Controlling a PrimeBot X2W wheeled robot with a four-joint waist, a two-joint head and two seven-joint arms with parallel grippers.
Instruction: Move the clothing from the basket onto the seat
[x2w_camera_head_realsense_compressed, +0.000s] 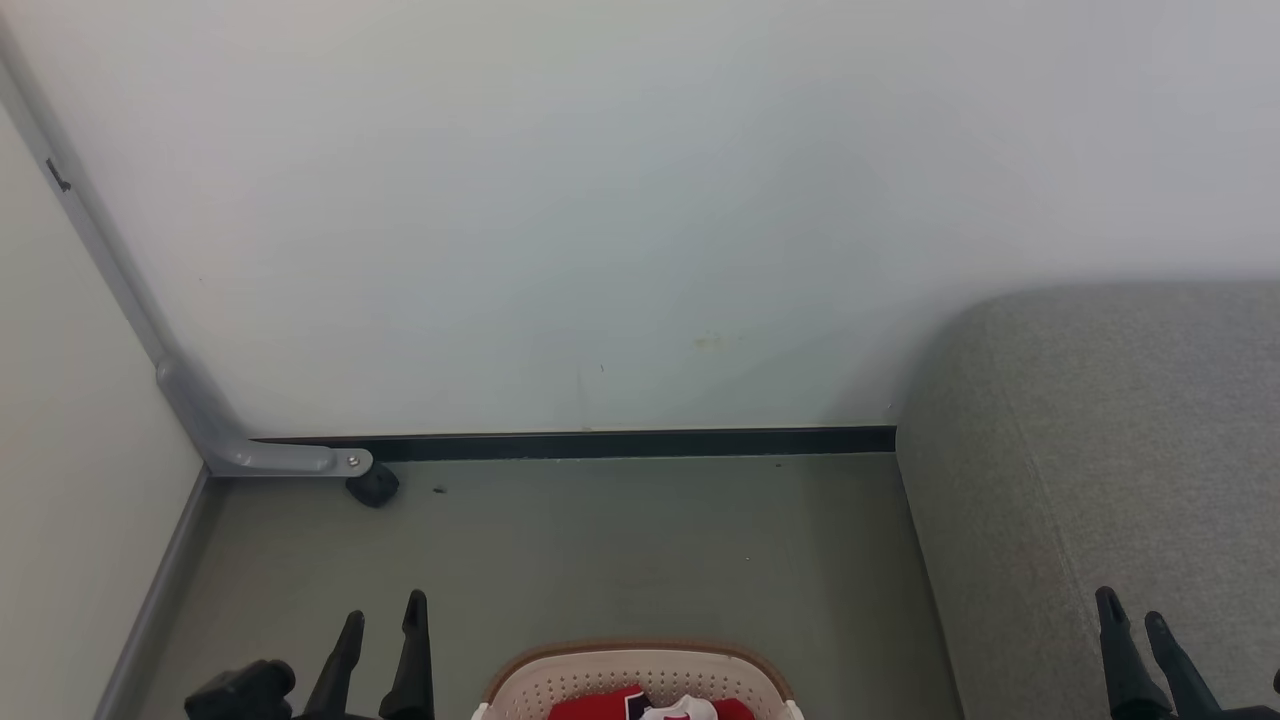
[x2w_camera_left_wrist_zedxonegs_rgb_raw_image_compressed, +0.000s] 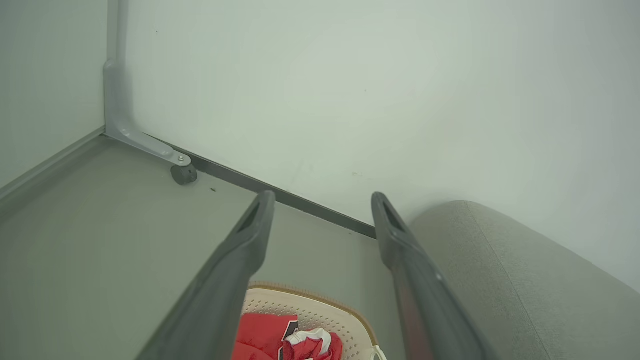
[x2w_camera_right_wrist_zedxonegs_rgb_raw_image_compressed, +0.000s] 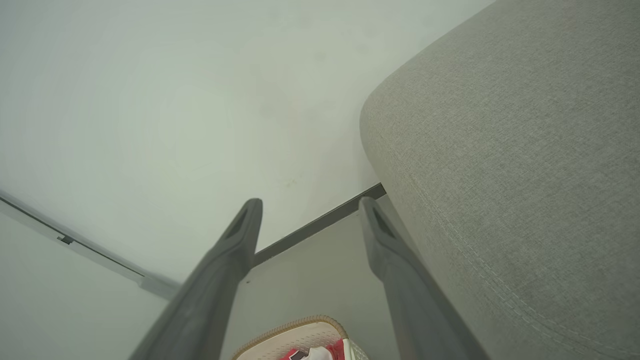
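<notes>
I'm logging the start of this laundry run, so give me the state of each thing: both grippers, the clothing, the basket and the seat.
Left gripper: open, holding nothing.
Right gripper: open, holding nothing.
Basket: upright on the floor, between the grippers.
Clothing: bunched inside the basket, not yet moved.
Seat: no clothing on the part in view.

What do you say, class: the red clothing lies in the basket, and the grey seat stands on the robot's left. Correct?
Not quite: the head view shows the seat on the robot's right. The clothing does lie in the basket.
</notes>
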